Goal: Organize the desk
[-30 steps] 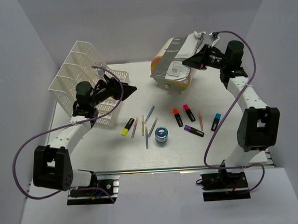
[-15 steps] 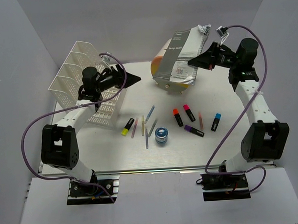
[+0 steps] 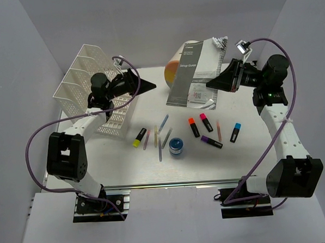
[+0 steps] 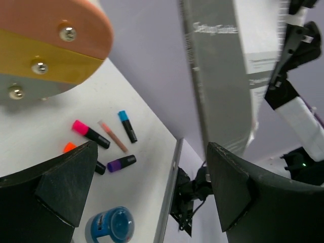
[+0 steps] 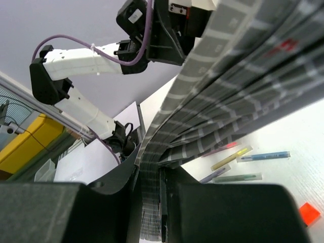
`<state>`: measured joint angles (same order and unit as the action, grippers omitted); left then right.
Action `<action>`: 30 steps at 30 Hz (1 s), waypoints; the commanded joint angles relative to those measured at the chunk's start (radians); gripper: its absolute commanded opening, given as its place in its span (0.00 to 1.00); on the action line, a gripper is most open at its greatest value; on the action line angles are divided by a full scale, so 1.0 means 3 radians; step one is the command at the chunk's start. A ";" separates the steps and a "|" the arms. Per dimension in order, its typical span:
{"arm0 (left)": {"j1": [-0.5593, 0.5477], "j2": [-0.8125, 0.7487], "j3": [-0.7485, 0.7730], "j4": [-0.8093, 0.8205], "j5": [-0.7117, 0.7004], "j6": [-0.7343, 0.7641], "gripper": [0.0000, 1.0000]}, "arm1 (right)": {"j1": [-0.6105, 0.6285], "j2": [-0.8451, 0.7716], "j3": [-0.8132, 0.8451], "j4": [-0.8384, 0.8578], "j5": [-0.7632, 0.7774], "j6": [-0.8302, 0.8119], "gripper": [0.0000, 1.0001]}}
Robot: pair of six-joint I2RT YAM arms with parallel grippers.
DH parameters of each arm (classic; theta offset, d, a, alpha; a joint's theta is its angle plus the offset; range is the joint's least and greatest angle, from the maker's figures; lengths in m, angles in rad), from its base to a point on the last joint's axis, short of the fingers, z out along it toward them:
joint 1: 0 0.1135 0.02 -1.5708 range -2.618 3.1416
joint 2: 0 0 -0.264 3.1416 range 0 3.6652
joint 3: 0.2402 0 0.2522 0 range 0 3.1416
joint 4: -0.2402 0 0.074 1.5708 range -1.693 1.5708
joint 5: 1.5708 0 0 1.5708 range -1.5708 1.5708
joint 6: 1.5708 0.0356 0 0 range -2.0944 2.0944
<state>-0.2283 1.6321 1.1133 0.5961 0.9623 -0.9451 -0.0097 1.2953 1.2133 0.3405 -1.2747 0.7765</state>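
The white desk (image 3: pixel 121 170) holds scattered markers and pens. My right gripper (image 3: pixel 218 85) is shut on the edge of a grey spiral-bound booklet (image 3: pixel 195 71) and holds it tilted in the air over the back of the desk. In the right wrist view the booklet (image 5: pixel 228 101) is clamped between my fingers, at the right gripper (image 5: pixel 152 202). My left gripper (image 3: pixel 147 86) is open and empty, raised beside the file rack and pointing at the booklet. In the left wrist view the left gripper (image 4: pixel 152 187) faces the booklet (image 4: pixel 223 66).
A white mesh file rack (image 3: pixel 90 87) stands at the back left. A cream drawer unit (image 3: pixel 172 72) shows partly behind the booklet, its orange front (image 4: pixel 50 30) close. Yellow (image 3: pixel 140 137), orange (image 3: pixel 194 127), pink (image 3: pixel 206 122), purple (image 3: pixel 211 142) and blue (image 3: pixel 235 132) markers, several pens (image 3: pixel 162 124) and a blue round container (image 3: pixel 176 146) lie mid-desk.
My right gripper has lifted the booklet off the drawer unit and swung it more upright, toward the front. My left arm has risen and its gripper has moved right, away from the rack.
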 commanded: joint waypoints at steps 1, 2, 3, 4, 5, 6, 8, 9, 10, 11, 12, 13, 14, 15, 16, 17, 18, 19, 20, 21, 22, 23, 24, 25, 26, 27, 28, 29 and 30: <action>-0.0026 -0.0286 -0.0106 0.0507 0.0218 -0.0315 0.98 | 0.0012 -0.0212 0.0036 0.0175 -0.0010 -0.0200 0.00; -0.0057 -0.0322 -0.0142 0.0569 0.0244 -0.0347 0.98 | 0.0007 -0.0227 0.0026 0.0113 -0.0026 -0.0231 0.00; -0.0057 -0.0322 -0.0167 0.0590 0.0279 -0.0362 0.98 | 0.0027 -0.0247 0.0026 0.0077 -0.0036 -0.0256 0.00; -0.0057 -0.0322 -0.0173 0.0585 0.0305 -0.0362 0.98 | 0.0027 -0.0253 0.0031 0.0042 -0.0046 -0.0312 0.00; -0.0087 -0.0322 -0.0173 0.0580 0.0325 -0.0357 0.98 | 0.0022 -0.0268 0.0041 -0.0055 -0.0056 -0.0353 0.00; -0.0118 -0.0312 -0.0163 0.0545 0.0336 -0.0357 0.98 | 0.0123 -0.0298 0.0036 -0.0081 -0.0051 -0.0389 0.00; -0.0118 -0.0297 -0.0142 0.0488 0.0336 -0.0347 0.98 | 0.0140 -0.0324 0.0026 -0.0137 -0.0041 -0.0461 0.00; -0.0154 -0.0271 -0.0112 0.0442 0.0336 -0.0342 0.98 | 0.0165 -0.0344 0.0021 -0.0193 -0.0041 -0.0476 0.00; -0.0185 -0.0251 -0.0091 0.0417 0.0336 -0.0337 0.98 | 0.0191 -0.0355 0.0011 -0.0209 -0.0041 -0.0492 0.00; -0.0185 -0.0235 -0.0081 0.0416 0.0346 -0.0342 0.98 | 0.0211 -0.0360 0.0005 -0.0235 -0.0021 -0.0527 0.00; -0.0220 -0.0205 -0.0045 0.0406 0.0341 -0.0347 0.98 | 0.0242 -0.0375 -0.0020 -0.0260 -0.0021 -0.0543 0.00; -0.0261 -0.0189 -0.0025 0.0386 0.0331 -0.0342 0.98 | 0.0272 -0.0391 -0.0030 -0.0261 -0.0016 -0.0548 0.00; -0.0262 -0.0174 0.0001 0.0371 0.0326 -0.0342 0.98 | 0.0288 -0.0396 -0.0046 -0.0266 -0.0005 -0.0578 0.00; -0.0297 -0.0159 0.0016 0.0360 0.0326 -0.0347 0.98 | 0.0324 -0.0406 -0.0061 -0.0301 0.0005 -0.0599 0.00; -0.0333 -0.0128 0.0072 0.0350 0.0316 -0.0347 0.98 | 0.0359 -0.0406 -0.0066 -0.0332 0.0015 -0.0619 0.00; -0.0333 -0.0123 0.0098 0.0370 0.0315 -0.0357 0.98 | 0.0380 -0.0401 -0.0071 -0.0357 0.0015 -0.0675 0.00; -0.0369 -0.0107 0.0119 0.0370 0.0310 -0.0373 0.98 | 0.0405 -0.0396 -0.0081 -0.0388 0.0025 -0.0711 0.00; -0.0404 -0.0082 0.0164 0.0370 0.0310 -0.0393 0.98 | 0.0441 -0.0396 -0.0102 -0.0424 0.0025 -0.0737 0.00; -0.0405 -0.0067 0.0185 0.0386 0.0336 -0.0408 0.98 | 0.0457 -0.0391 -0.0112 -0.0455 0.0036 -0.0773 0.00; -0.0445 -0.0061 0.0205 0.0401 0.0346 -0.0429 0.97 | 0.0467 -0.0375 -0.0117 -0.0480 0.0036 -0.0859 0.00; -0.0481 -0.0046 0.0226 0.0436 0.0356 -0.0469 0.97 | 0.0502 -0.0370 -0.0127 -0.0536 0.0015 -0.0895 0.00; -0.0481 -0.0041 0.0221 0.0457 0.0377 -0.0490 0.95 | 0.0528 -0.0355 -0.0128 -0.0577 0.0020 -0.0951 0.00; -0.0512 -0.0036 0.0226 0.0483 0.0382 -0.0526 0.93 | 0.0554 -0.0340 -0.0112 -0.0709 0.0046 -0.1119 0.00; -0.0512 -0.0036 0.0216 0.0483 0.0402 -0.0531 0.91 | 0.0559 -0.0340 -0.0102 -0.0771 0.0051 -0.1212 0.00; -0.0548 -0.0036 0.0206 0.0473 0.0423 -0.0531 0.89 | 0.0569 -0.0324 -0.0087 -0.0863 0.0071 -0.1294 0.00; -0.0548 -0.0041 0.0190 0.0478 0.0438 -0.0531 0.85 | 0.0574 -0.0314 -0.0061 -0.0945 0.0087 -0.1462 0.00; -0.0548 -0.0041 0.0165 0.0488 0.0448 -0.0536 0.83 | 0.0579 -0.0299 -0.0036 -0.1027 0.0077 -0.1529 0.00; -0.0578 -0.0056 0.0109 0.0508 0.0448 -0.0531 0.80 | 0.0585 -0.0278 -0.0020 -0.1129 0.0087 -0.1580 0.00; -0.0579 -0.0066 0.0083 0.0529 0.0453 -0.0541 0.78 | 0.0585 -0.0273 -0.0015 -0.1221 0.0072 -0.1677 0.00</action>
<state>-0.3820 1.6321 1.1450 0.7120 1.0622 -1.0950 0.1574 1.2129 1.1618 0.0086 -1.2613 0.4107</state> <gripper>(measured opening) 0.789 0.178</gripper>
